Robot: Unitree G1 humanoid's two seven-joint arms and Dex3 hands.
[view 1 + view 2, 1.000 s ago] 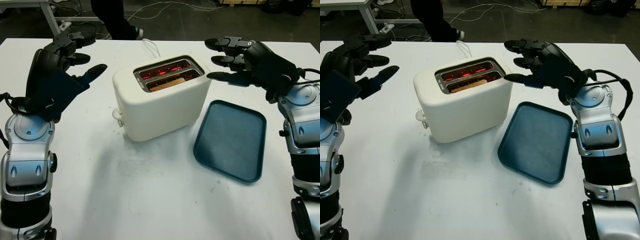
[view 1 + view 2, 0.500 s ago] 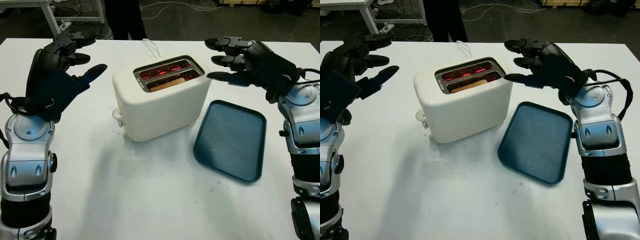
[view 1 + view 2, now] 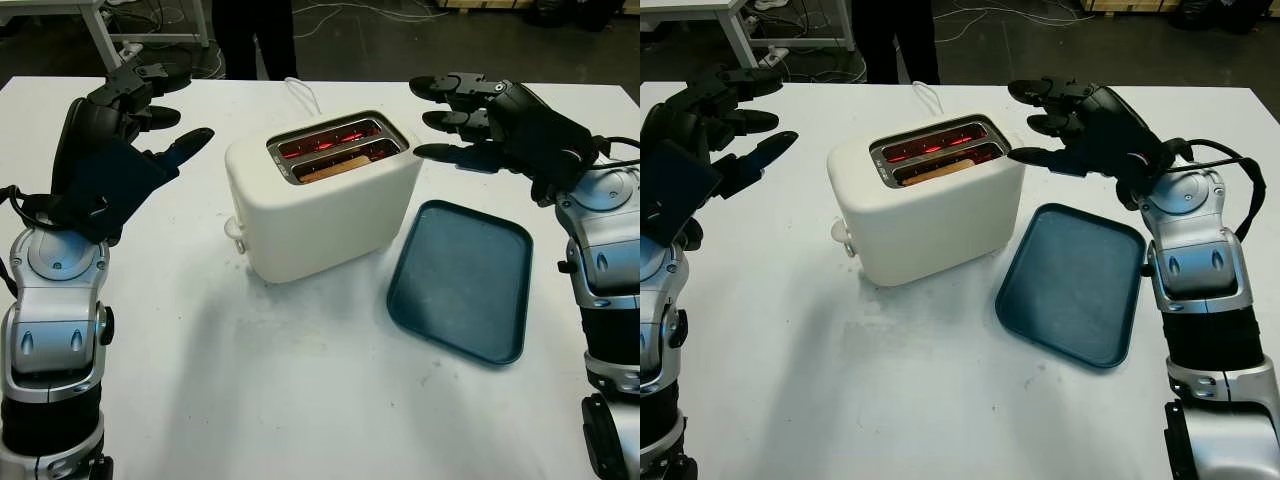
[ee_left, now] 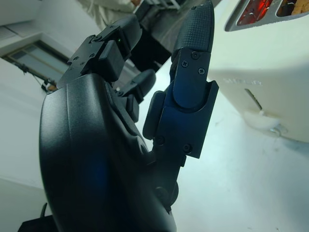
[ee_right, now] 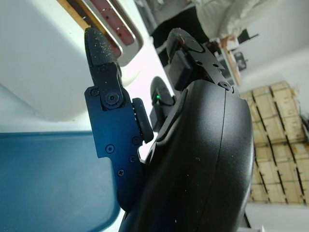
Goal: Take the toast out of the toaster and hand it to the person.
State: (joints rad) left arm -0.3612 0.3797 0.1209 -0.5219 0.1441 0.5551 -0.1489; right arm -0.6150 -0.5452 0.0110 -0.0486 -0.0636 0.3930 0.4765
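A cream toaster [image 3: 320, 195] stands mid-table with two slots glowing red. A slice of toast [image 3: 335, 166] sits low in the nearer slot. My left hand [image 3: 150, 115] hovers open to the left of the toaster, apart from it. To the toaster's right, level with its top, my right hand [image 3: 450, 115] is open, its fingertips [image 3: 425, 152] close to the toaster's top right corner. A person's dark legs [image 3: 255, 35] stand beyond the table's far edge.
A dark blue tray [image 3: 462, 278] lies flat on the white table [image 3: 300, 400] to the right of the toaster, to the left of my right forearm. The toaster's white cord [image 3: 302, 95] runs back toward the far edge. Cables lie on the floor behind.
The person's legs behind the table have shifted to the right. Both hands and the toaster have stayed still.
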